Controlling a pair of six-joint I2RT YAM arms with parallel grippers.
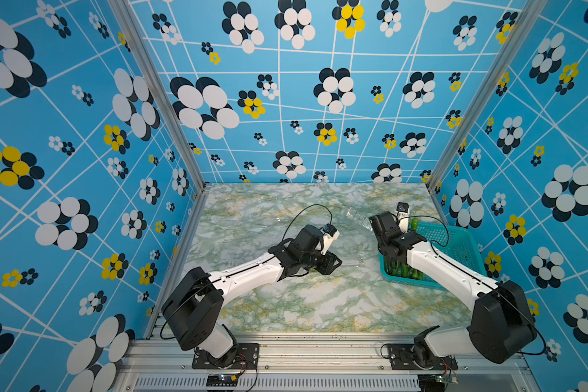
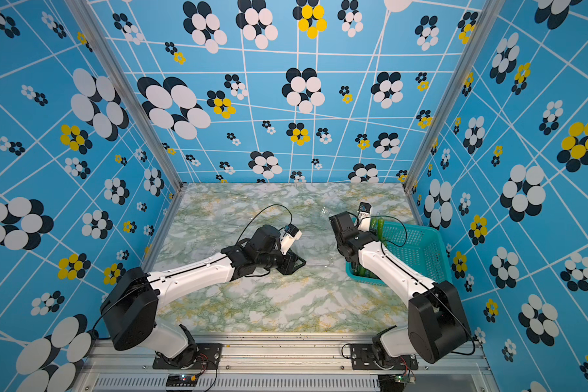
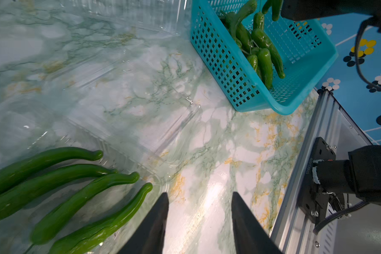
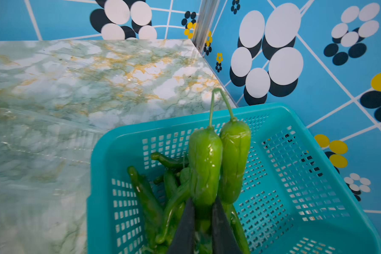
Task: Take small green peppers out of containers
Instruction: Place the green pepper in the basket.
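Note:
Several small green peppers [image 3: 64,189] lie in an open clear container [image 3: 128,103] on the marble table. My left gripper [image 3: 200,198] is open and empty just beside that container's edge, well above the table. My right gripper [image 4: 203,206] is shut on a small green pepper [image 4: 205,167], holding it stem-up over the teal basket [image 4: 163,125]. A second pepper [image 4: 234,160] stands against the held one; I cannot tell whether it is gripped too. More peppers [image 4: 145,193] lie in the basket below. In both top views the raised peppers [image 1: 413,224] [image 2: 377,224] show at the basket's far end.
The teal basket [image 1: 459,244] [image 2: 418,244] stands at the table's right side near the wall. A clear container [image 1: 357,215] [image 4: 42,140] lies left of the basket's far end. Aluminium frame rails [image 3: 306,176] run along the front edge. The right arm [image 1: 438,264] crosses above the basket.

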